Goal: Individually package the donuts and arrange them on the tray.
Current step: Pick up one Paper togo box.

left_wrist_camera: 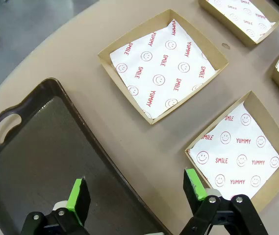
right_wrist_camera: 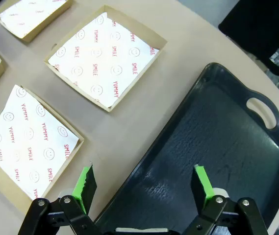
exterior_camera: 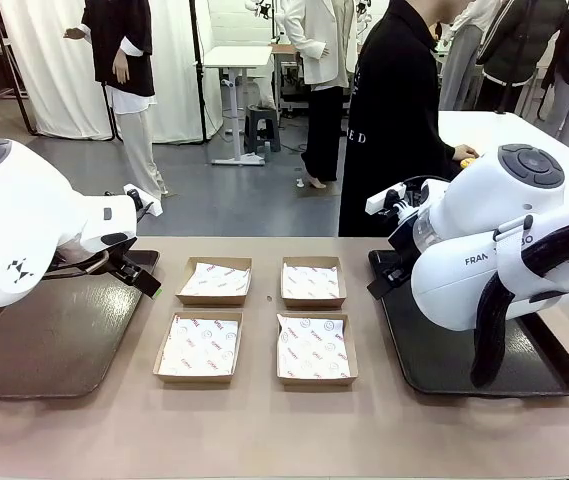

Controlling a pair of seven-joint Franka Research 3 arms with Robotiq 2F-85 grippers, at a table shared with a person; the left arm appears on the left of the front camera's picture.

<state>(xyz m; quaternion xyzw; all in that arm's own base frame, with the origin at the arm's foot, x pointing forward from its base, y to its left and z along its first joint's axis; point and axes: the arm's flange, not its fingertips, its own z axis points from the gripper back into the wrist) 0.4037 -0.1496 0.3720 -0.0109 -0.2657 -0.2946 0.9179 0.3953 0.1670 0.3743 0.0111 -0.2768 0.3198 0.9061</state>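
Several shallow cardboard boxes [exterior_camera: 215,281] lined with smiley-print paper lie in the middle of the table, each with nothing in it. A dark brown tray [exterior_camera: 54,340] lies to their left and a black tray [exterior_camera: 444,365] to their right. My left gripper [left_wrist_camera: 136,188] hangs open above the brown tray's [left_wrist_camera: 26,147] inner rim, with two boxes [left_wrist_camera: 164,68] beyond it. My right gripper [right_wrist_camera: 144,182] hangs open above the black tray's [right_wrist_camera: 227,132] inner rim. The donuts are out of view, unless a small yellow thing [exterior_camera: 468,159] by the person's hand is one; it is too small to tell.
A person in black [exterior_camera: 394,110] stands at the table's far side, one hand on a white table [exterior_camera: 524,135] at the back right. Both arms' white bodies [exterior_camera: 14,230] bulk over the trays. Bare tabletop [exterior_camera: 264,430] runs along the near edge.
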